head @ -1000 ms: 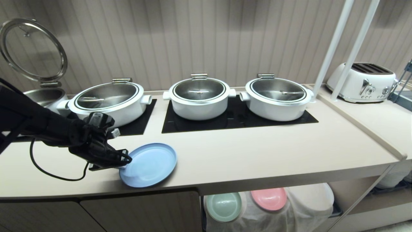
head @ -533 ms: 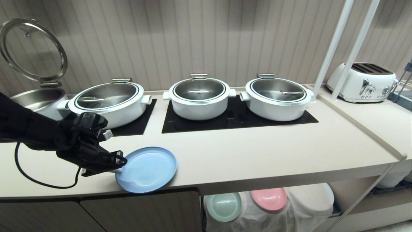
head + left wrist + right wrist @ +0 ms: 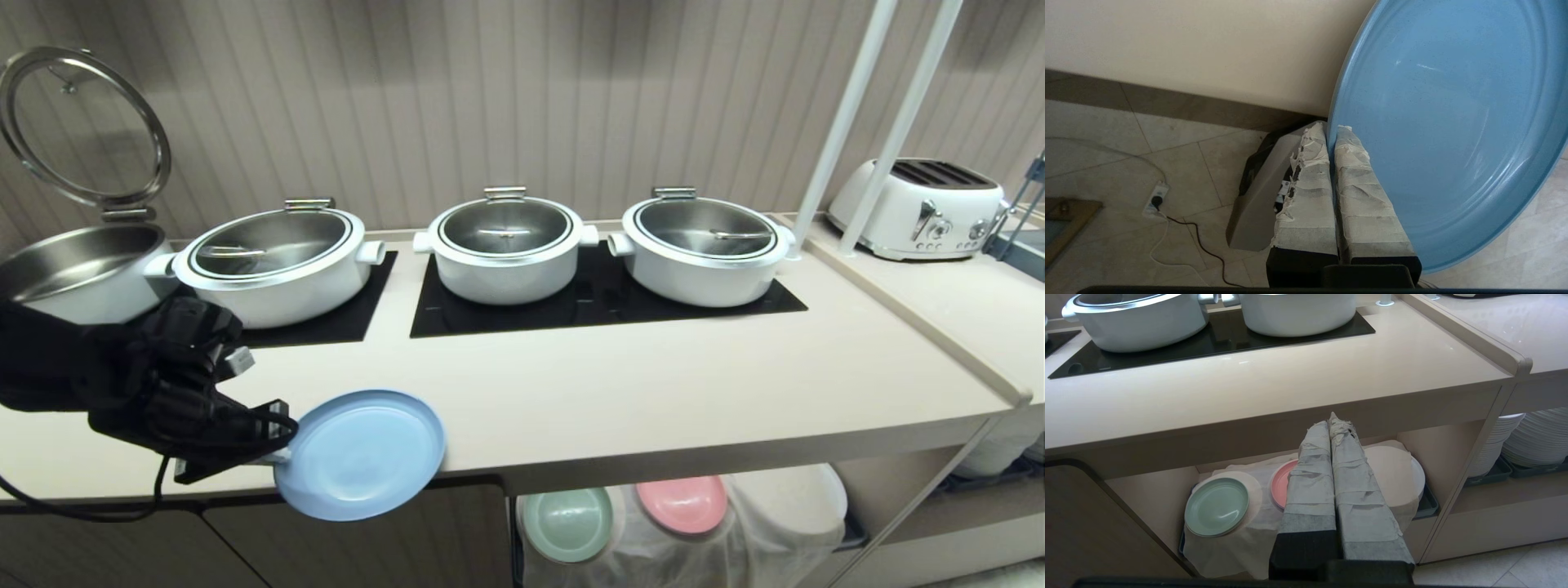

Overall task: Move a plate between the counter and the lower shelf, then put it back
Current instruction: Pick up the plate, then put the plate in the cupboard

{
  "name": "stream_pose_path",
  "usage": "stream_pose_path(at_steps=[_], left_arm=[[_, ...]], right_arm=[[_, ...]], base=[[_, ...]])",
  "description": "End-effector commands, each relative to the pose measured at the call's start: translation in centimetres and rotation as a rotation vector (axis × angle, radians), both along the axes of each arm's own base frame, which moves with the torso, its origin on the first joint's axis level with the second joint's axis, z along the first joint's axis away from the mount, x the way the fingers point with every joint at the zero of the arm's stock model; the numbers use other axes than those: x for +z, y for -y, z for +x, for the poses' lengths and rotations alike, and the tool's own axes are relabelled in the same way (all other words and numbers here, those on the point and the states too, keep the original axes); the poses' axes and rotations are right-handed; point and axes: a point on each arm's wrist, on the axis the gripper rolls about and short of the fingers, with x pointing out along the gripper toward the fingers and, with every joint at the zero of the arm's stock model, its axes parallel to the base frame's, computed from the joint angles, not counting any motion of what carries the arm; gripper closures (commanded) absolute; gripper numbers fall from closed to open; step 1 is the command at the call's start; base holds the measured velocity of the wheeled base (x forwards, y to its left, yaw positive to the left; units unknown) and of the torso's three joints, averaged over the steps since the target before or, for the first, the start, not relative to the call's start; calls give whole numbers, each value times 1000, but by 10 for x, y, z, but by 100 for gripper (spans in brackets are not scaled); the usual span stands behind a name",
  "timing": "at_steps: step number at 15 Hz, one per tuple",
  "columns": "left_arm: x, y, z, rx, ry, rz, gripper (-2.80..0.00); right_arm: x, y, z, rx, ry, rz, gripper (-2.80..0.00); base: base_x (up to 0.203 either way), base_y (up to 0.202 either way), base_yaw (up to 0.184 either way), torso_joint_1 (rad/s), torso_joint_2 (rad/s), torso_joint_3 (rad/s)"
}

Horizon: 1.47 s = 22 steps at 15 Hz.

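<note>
Left hand (image 3: 273, 457) clamped on plate (image 3: 359, 454) rim; plate juts beyond hand, half off desk (image 3: 653, 392) front edge. Keep it level, clear the edge, then lower toward shelf (image 3: 878, 490). Right hand (image 3: 1337, 420) closed, empty.

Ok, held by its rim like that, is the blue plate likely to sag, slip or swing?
Probably no sag: the plate keeps its round shape, pinched at one rim spot by the left end effector. A slip seems possible; its surface looks smooth. It may swing, since most of it juts past the counter edge.
</note>
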Motion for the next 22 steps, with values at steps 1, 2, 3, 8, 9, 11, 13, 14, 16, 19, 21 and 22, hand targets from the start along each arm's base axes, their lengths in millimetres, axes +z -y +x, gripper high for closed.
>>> stream_pose_path(at_steps=[1,2,3,8,9,11,13,14,16,19,21,22], left_arm=[[7,-2,-11,23,16,-19,0],[9,-4,-14,33,21,-31,0],[11,-6,-17,47,23,-39,0],[14,-15,-40,81,23,-71,0],[14,-15,-45,83,23,-71,0],[17,-15,-57,87,30,-68,0],[21,-13,-70,87,44,-65,0],[22,-12,-77,86,46,-65,0],[21,-10,-90,86,45,-65,0],[21,-6,-116,59,56,-50,0],[20,-4,-131,33,67,-37,0],[19,-3,-137,27,70,-34,0]], right_arm=[[0,0,0,1,0,0,0],[0,0,0,0,0,0,0],[0,0,0,0,0,0,0],[0,0,0,0,0,0,0],[0,0,0,1,0,0,0],[0,0,0,0,0,0,0],[0,0,0,1,0,0,0],[0,0,0,0,0,0,0],[0,0,0,0,0,0,0],[0,0,0,0,0,0,0],[0,0,0,0,0,-1,0],[0,0,0,1,0,0,0]], base=[[0,0,0,0,0,0],[0,0,0,0,0,0],[0,0,0,0,0,0],[0,0,0,0,0,0],[0,0,0,0,0,0],[0,0,0,0,0,0],[0,0,0,0,0,0],[0,0,0,0,0,0],[0,0,0,0,0,0],[0,0,0,0,0,0],[0,0,0,0,0,0],[0,0,0,0,0,0]])
